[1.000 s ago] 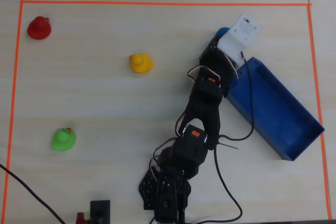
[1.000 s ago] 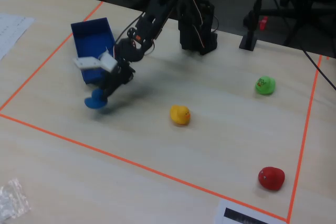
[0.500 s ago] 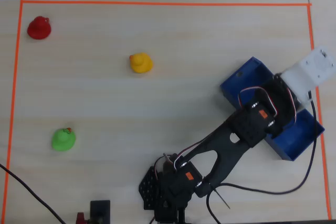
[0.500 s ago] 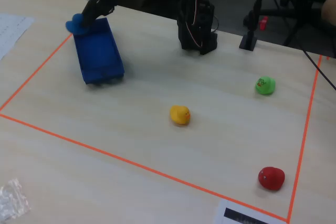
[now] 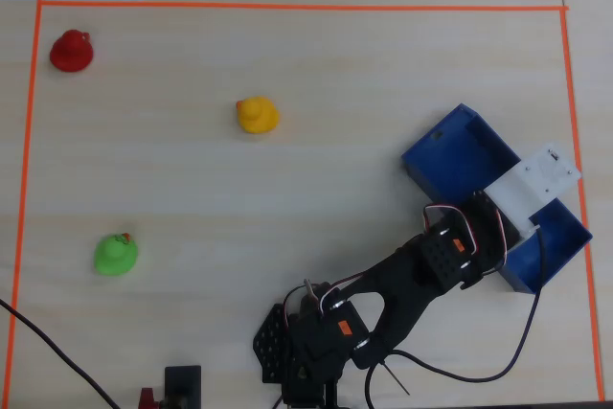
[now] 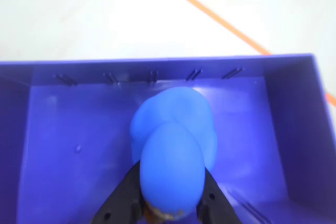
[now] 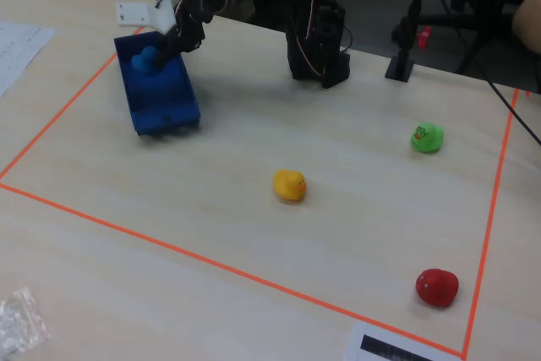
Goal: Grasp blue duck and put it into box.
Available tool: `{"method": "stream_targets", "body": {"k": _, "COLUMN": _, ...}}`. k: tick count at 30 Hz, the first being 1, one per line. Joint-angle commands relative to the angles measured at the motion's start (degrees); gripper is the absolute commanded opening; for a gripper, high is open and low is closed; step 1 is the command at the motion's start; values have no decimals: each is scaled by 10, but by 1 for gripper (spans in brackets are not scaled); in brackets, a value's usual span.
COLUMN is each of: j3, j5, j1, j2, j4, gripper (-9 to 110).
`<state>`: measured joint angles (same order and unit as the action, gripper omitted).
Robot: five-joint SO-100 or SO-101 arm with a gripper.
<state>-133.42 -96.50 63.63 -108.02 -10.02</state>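
Note:
The blue duck [image 6: 173,145] sits between my gripper's [image 6: 172,176] two black fingers, which are shut on its sides, beak end toward the camera. It hangs inside the long blue box [image 6: 52,129], near the box's floor; I cannot tell if it touches. In the fixed view the gripper [image 7: 162,46] reaches into the far end of the box [image 7: 165,99] with the duck [image 7: 145,58] in it. In the overhead view the white wrist mount [image 5: 536,179] covers gripper and duck above the box [image 5: 450,155].
A yellow duck [image 5: 257,115], a green duck [image 5: 116,254] and a red duck [image 5: 71,50] stand apart on the table. Orange tape [image 5: 287,7] frames the work area. The arm's base [image 5: 306,342] is at the front edge. The box lies near the right tape line.

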Motion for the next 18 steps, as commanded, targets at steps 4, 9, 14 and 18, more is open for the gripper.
{"method": "stream_targets", "body": {"k": 4, "j3": 37, "j5": 76, "j1": -21, "j2": -27, "j4": 62, "gripper": 45}}
{"method": "stream_targets", "body": {"k": 9, "j3": 131, "j5": 159, "j1": -75, "j2": -94, "j4": -98, "gripper": 41}}
{"method": "stream_targets", "body": {"k": 14, "j3": 157, "j5": 207, "j1": -171, "j2": -199, "j4": -220, "gripper": 39}}
{"method": "stream_targets", "body": {"k": 18, "j3": 126, "j5": 258, "j1": -312, "j2": -301, "j4": -320, "gripper": 38}}
